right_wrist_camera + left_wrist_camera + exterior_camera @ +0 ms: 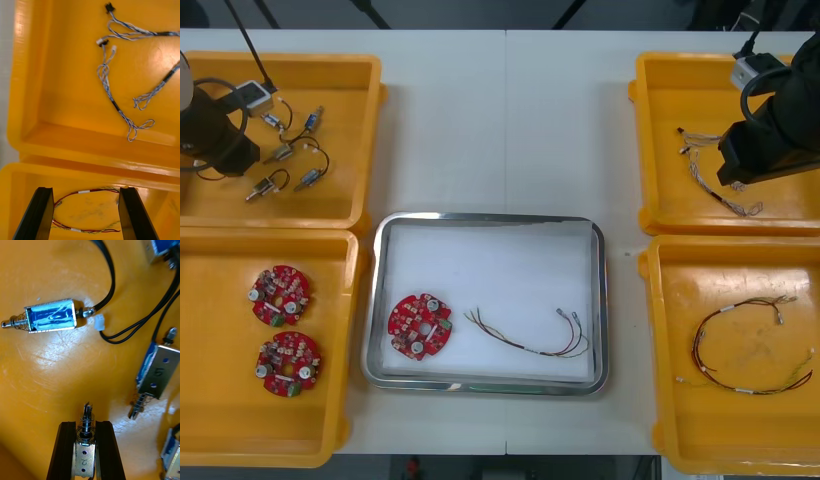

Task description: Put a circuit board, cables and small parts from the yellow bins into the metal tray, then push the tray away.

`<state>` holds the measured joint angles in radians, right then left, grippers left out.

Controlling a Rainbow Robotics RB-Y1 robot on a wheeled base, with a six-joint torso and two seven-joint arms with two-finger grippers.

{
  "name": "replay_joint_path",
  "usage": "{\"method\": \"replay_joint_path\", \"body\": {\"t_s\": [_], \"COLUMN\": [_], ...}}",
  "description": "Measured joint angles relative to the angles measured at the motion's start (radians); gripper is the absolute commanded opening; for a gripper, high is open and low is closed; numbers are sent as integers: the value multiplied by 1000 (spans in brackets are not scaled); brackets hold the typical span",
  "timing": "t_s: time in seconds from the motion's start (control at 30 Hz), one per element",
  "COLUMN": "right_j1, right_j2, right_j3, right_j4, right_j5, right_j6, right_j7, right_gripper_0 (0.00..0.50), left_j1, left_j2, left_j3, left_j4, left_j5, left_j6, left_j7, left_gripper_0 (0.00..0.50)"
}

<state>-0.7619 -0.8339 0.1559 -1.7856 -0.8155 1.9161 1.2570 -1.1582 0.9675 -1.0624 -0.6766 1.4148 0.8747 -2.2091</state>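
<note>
My left gripper (85, 427) is shut on a small metal part (84, 455) with a spring at its end, just over the floor of the far left yellow bin (330, 65). More small metal parts (50, 317) with black leads lie around it. My right gripper (86, 213) is open over the wall between the two right bins, with nothing between its fingers. Twisted blue and white cables (112, 93) lie in the far right bin (680, 70). The metal tray (490, 222) holds a red circuit board (420, 324) and a red and yellow cable (530, 335).
Two more circuit boards (280, 295) lie in the near left bin (220, 400). A red and yellow cable (750, 350) is coiled in the near right bin (680, 420). Bare table lies beyond the tray, between the far bins.
</note>
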Motion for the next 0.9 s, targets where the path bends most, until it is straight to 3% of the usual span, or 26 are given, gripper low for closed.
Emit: {"method": "replay_joint_path", "body": {"t_s": [0.27, 0.43, 0.57, 0.67, 0.9], "right_j1": [-82, -126, -146, -157, -191], "right_j2": [0, 0, 0, 0, 0], "right_j3": [0, 0, 0, 0, 0], "right_j4": [243, 340, 392, 449, 605], "right_j5": [13, 15, 37, 50, 77], "right_j6": [-21, -79, -138, -205, -318], "right_j7": [0, 0, 0, 0, 0], "right_gripper_0": [500, 500, 500, 500, 500], "left_j1": [0, 0, 0, 0, 0], "left_j2": [27, 60, 86, 102, 116], "left_j3": [184, 231, 235, 235, 262], "left_j4": [-74, -175, -286, -377, -553], "left_j5": [8, 10, -41, -86, -182], "left_j6": [93, 168, 231, 286, 433], "left_j7": [0, 2, 60, 231, 903], "left_gripper_0": [0, 0, 0, 0, 0]}}
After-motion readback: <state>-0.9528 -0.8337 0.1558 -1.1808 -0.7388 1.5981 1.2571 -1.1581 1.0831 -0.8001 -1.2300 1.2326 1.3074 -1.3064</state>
